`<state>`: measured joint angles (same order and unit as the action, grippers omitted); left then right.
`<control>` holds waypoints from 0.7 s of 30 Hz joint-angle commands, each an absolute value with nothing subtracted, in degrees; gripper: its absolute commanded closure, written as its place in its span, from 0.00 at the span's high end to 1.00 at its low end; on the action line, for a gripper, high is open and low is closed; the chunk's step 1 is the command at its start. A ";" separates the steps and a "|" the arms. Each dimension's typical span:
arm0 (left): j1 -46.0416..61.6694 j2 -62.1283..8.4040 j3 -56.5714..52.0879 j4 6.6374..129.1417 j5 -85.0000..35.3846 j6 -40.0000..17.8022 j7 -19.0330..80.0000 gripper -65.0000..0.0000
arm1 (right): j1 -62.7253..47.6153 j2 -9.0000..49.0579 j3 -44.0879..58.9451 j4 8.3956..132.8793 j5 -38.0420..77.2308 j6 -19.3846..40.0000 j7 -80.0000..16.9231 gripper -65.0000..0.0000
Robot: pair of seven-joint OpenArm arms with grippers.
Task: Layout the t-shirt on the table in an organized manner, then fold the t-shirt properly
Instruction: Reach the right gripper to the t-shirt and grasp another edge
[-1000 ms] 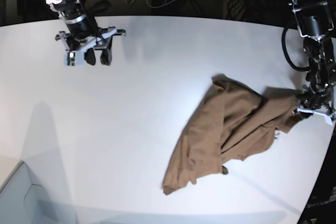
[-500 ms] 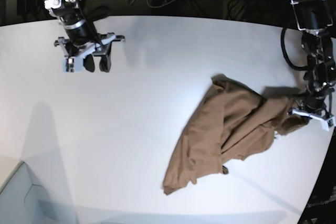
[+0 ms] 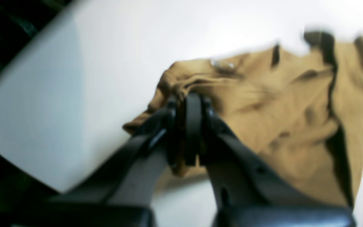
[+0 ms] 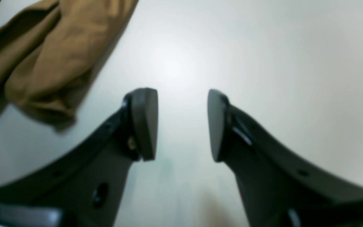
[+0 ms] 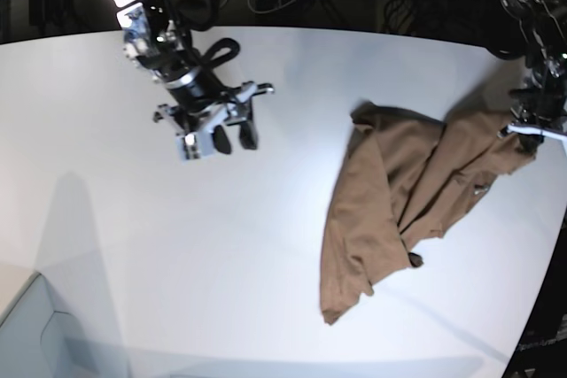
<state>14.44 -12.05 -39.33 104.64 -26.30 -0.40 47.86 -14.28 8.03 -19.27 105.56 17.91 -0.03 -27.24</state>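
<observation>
Two arms have both moved since half a second back. Landmark: the t-shirt (image 5: 403, 192).

The table (image 5: 177, 254) is white and mostly bare: wide open room on the shirt's base-view left and below it. Its curved edge runs close past the shirt's right end, so there is little margin on that side; the left wrist view shows the same edge just past the gripped fold.

The t-shirt lies crumpled on the table's right half. It has been dragged up and toward the right edge: its upper-right corner now sits higher and the body hangs in a longer, narrower drape down to a lower-left tip. Folds overlap in the middle, nothing flat.

The right gripper (image 5: 217, 136) has swung in from the far upper left toward the shirt, now nearer but well apart from it, over bare table. Jaws partly open, nothing between them; shirt edge shows in the corner of its wrist view (image 4: 43, 53).

The left gripper (image 3: 189, 126) sits at the shirt's upper-right corner (image 5: 532, 130), jaws pinched closed on a bunched fold of cloth.

Small pale tag (image 3: 222, 64) beside the gripped fold, blurred.
</observation>
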 commanded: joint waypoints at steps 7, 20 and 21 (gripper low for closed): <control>20.62 -10.68 -39.87 104.66 -26.42 -0.31 46.20 0.00 | -5.41 6.20 -29.76 97.45 17.98 0.04 -25.89 0.41; 24.13 -8.75 -39.87 99.03 -26.51 -0.31 46.11 0.00 | 6.11 -1.45 -35.74 87.69 17.89 0.04 -25.63 0.48; 24.57 -8.75 -39.87 99.12 -26.51 -0.31 46.11 0.00 | 6.81 -2.15 -35.74 86.37 17.89 0.04 -25.36 0.50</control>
